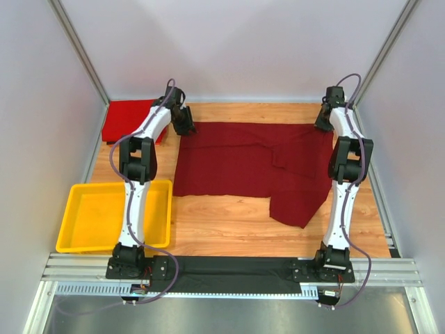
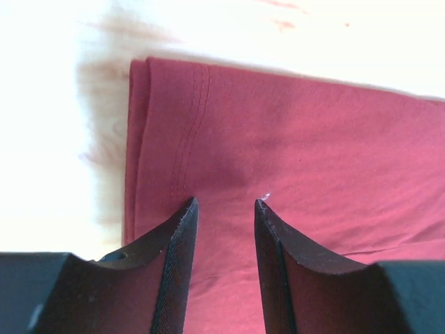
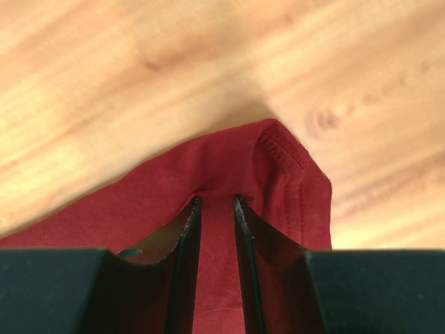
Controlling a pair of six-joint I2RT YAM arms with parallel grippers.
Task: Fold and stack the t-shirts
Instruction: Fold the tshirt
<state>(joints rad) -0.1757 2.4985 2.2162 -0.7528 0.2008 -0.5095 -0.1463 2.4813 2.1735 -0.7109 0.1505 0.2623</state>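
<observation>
Maroon t-shirt (image 1: 236, 160): dark, matte, lies flat across the far half of the table (image 1: 222, 233). It is not a clean rectangle. The left part is a wide slab with a straight near edge. The right part has an overlapped layer with a stepped fold line and a lobe running toward near-right.

Left wrist view shows double-stitched hem lines near the shirt's left edge, which is doubled over into a narrow fold.

Red t-shirt (image 1: 128, 118): brighter, folded compact, in the far-left corner. It is partly hidden by the left arm and sits apart from the maroon one.

Left gripper (image 1: 185, 128): at the maroon shirt's far-left corner, fingers spread, flat cloth visible in the gap, nothing clamped.

Right gripper (image 1: 322, 125): at the far-right corner, fingers drawn close but not yet pinching the maroon cloth. The hemmed corner is humped up around the tips.

Edges:
- The far edge runs parallel to the table's far edge, with a thin strip of wood between.
- The right edge is close to the right arm.
- The near-left corner is just beside the far-right corner of the yellow tray (image 1: 69, 209); I can't tell if they touch.

Open room:
- Bare wood near-centre, between the shirt's near edge and the arm bases.
- A smaller patch to the right of the lobe.
- A band left of the shirt, between the red shirt and the tray, with the left arm over it.
</observation>
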